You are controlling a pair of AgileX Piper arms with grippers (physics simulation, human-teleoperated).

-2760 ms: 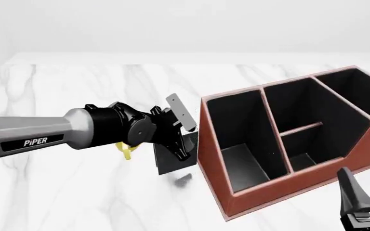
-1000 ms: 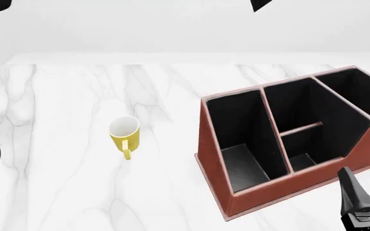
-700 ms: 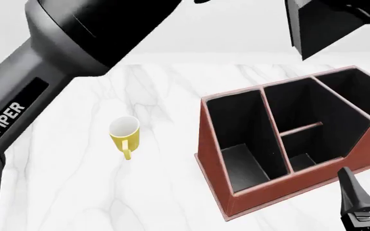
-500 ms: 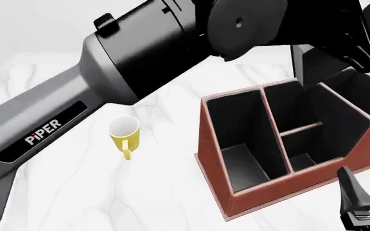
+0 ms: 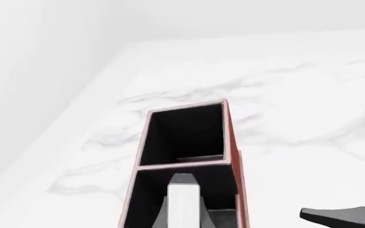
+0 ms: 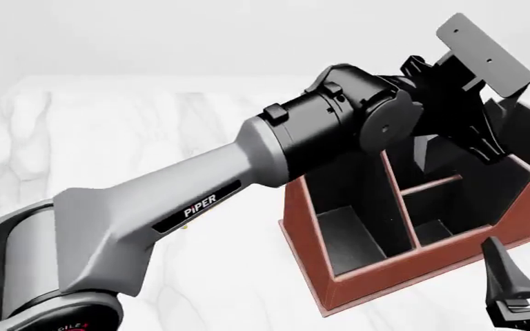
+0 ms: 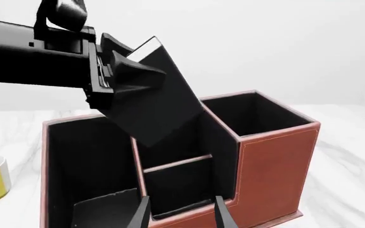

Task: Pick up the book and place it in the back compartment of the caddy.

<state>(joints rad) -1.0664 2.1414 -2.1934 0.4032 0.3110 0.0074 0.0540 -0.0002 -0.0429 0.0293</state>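
In the right wrist view the left gripper (image 7: 129,71) is clamped on the book (image 7: 150,102), which hangs tilted, one corner lowest, above the middle of the caddy (image 7: 274,156). In the front view the left arm (image 6: 246,165) sweeps from lower left to upper right and hides most of the book, so only the right wrist view shows the grasp clearly. The low corner sits just over the divider region, and I cannot tell which cell it lines up with. The risk is that this tilt catches a thin divider or drops the book into the wrong middle cell rather than the back compartment (image 6: 440,224). Releasing before it is squared and lowered could leave it wedged askew. The right gripper (image 7: 181,213) waits open, at lower centre, empty.
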